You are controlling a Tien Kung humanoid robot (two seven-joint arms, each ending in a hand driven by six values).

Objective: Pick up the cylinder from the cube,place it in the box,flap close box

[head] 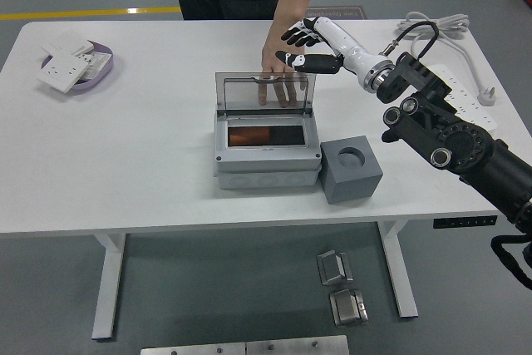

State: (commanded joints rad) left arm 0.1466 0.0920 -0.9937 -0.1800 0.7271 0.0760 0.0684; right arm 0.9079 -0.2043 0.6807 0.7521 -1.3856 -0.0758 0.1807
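A grey box (266, 168) stands mid-table with its clear lid (266, 93) upright at the back. Inside lies the orange-brown cylinder (246, 135). To the box's right sits a grey cube (350, 170) whose round hole holds nothing. My right hand (304, 47) hovers above and behind the lid's right end, fingers spread and holding nothing. A person's hand (280, 57) rests fingers-down behind the lid, touching it. My left arm is out of view.
A purple dish (98, 75) with white socket plates sits at the far left. A white power strip (457, 101) with its cable lies at the far right. The person stands at the far edge.
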